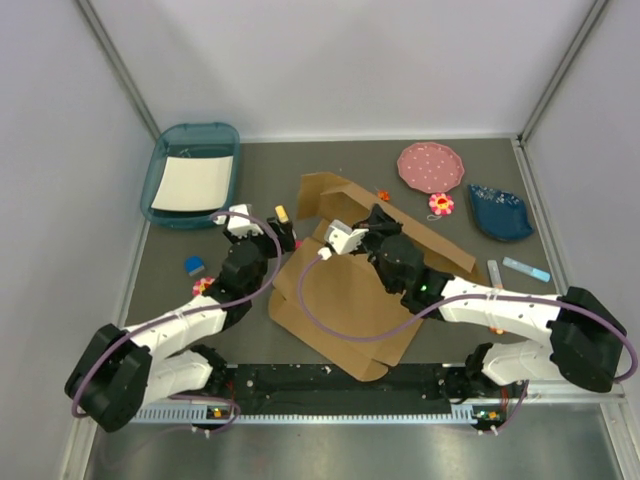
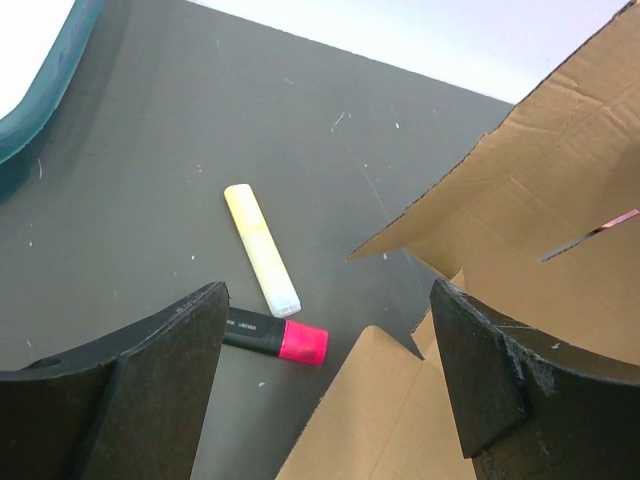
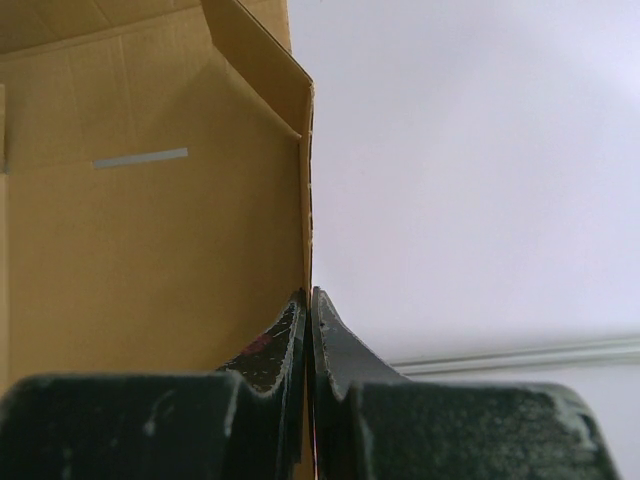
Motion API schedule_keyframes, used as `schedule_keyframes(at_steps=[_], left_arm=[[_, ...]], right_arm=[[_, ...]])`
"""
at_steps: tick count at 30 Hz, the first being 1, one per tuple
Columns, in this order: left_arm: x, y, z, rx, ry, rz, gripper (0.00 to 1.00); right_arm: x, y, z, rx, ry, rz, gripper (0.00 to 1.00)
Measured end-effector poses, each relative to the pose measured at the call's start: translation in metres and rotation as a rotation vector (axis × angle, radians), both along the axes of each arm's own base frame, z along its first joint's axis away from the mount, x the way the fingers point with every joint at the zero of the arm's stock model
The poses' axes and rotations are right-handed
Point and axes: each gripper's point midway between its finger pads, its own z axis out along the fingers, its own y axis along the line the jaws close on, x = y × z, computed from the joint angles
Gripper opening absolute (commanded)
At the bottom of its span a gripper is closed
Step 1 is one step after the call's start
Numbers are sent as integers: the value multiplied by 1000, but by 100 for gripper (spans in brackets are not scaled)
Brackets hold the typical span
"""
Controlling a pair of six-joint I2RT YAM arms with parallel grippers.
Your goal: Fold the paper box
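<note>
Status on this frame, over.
Left gripper open, empty. Right gripper shut on the paper box's raised flap. Box part-folded. Yellow highlighter and pink-capped marker lie near its left edge.

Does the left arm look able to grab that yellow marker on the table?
Probably yes: the yellow marker lies bare ahead of the open left end effector, clear of the cardboard box.

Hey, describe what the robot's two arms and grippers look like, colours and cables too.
Both the left arm and the right arm have bulky black joints joined by white links, each trailed by a looping lavender cable. The left gripper and the right gripper have matte black, wedge-shaped fingers, scuffed with pale specks.
</note>
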Motion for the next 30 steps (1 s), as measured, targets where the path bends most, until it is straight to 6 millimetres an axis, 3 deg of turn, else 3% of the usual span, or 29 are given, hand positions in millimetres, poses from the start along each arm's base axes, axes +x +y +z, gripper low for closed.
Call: schedule_keyframes(at_steps=[4,14,25,30], left_arm=[[2,-1,-7,8,14,1,87],[3,-3,-1,-1,-7,-6,88],[6,-17,0,1,-58,-76,91],[10,-22,-13,51,-74,-134,91]], right_arm=[[-4,5,-4,17,13,14,0],[-20,19,-49,79,200,78,0],[-17,24,-51,179,306,84,0],[-18,26,-51,197,331,93,0]])
